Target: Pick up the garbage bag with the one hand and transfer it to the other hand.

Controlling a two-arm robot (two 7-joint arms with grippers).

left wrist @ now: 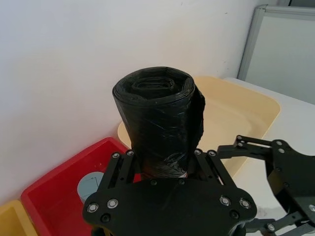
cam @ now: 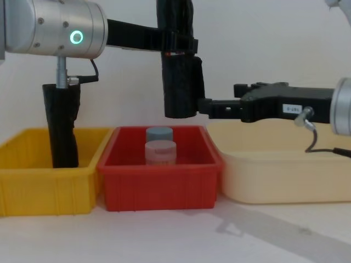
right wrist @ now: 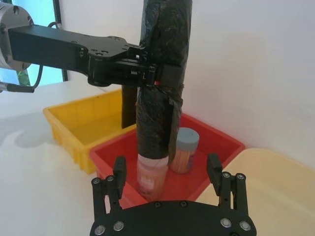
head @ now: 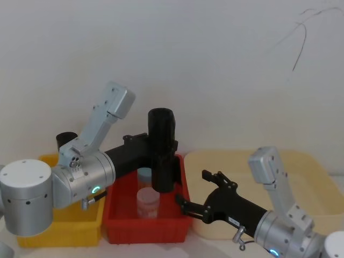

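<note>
The garbage bag is a tall black roll held upright in the air above the red bin. My left gripper, on the green-ringed wrist, is shut on the roll's middle, where a little red of the band shows. My right gripper, on the blue-ringed wrist, stands open just right of the roll's lower end. In the chest view, its fingertips reach the roll's lower edge. Whether they touch it cannot be told.
Two jars stand in the red bin under the roll. At the left, a yellow bin holds another black roll. A cream tub lies under my right arm, and a white wall stands close behind.
</note>
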